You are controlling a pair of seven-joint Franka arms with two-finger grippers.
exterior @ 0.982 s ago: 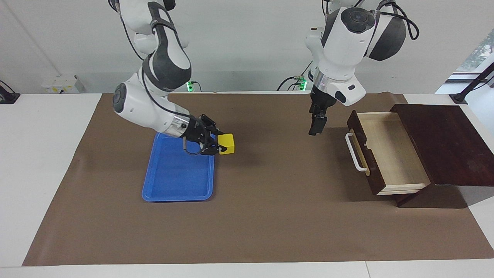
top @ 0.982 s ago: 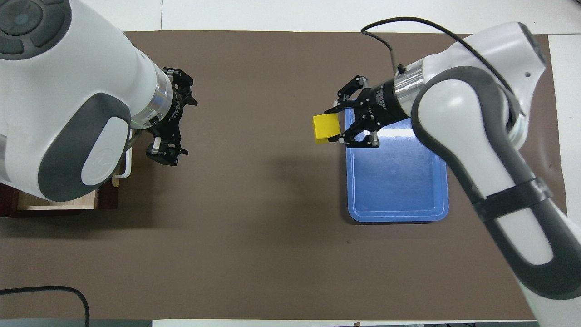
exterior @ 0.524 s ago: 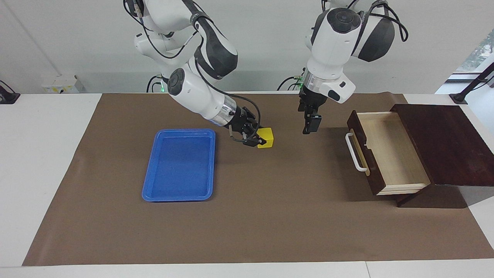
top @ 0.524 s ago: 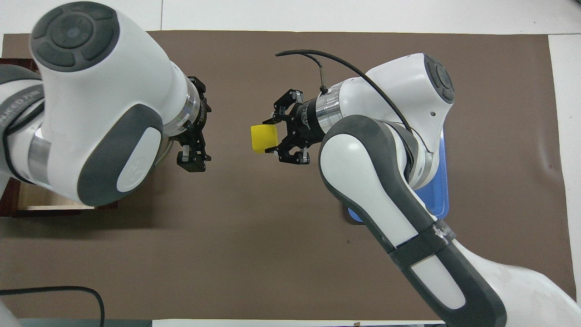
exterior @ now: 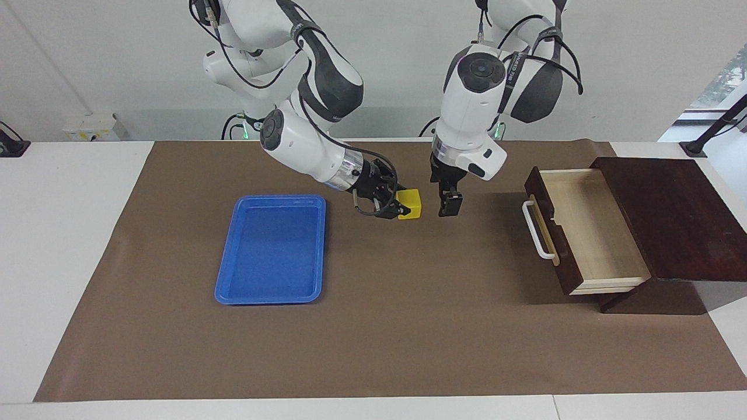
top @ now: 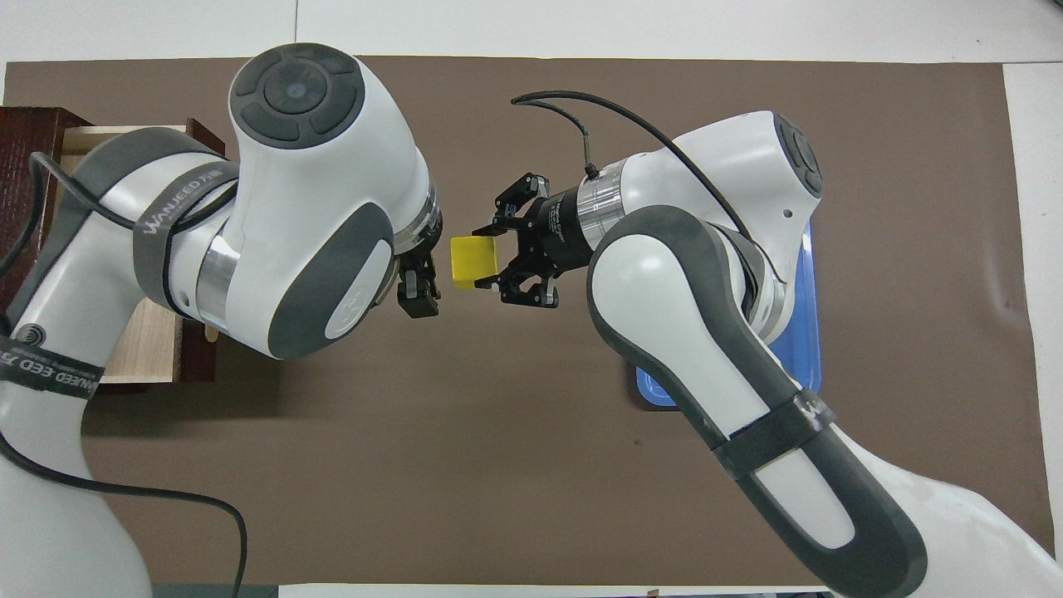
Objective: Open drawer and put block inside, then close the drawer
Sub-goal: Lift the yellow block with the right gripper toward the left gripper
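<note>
The yellow block is held in my right gripper, which is shut on it high above the mat, between the blue tray and the drawer. It also shows in the overhead view. My left gripper hangs pointing down close beside the block, toward the drawer, not touching it. One of its fingers shows set well off from the wrist, so it is open. The drawer of the dark brown box is pulled out, its pale inside bare, its white handle facing the tray.
The blue tray lies empty on the brown mat toward the right arm's end. In the overhead view my left arm covers much of the drawer, and my right arm covers most of the tray.
My right gripper has carried the block from the tray's edge toward the drawer. My left gripper has moved from in front of the drawer toward the block, and now hangs right beside it.
</note>
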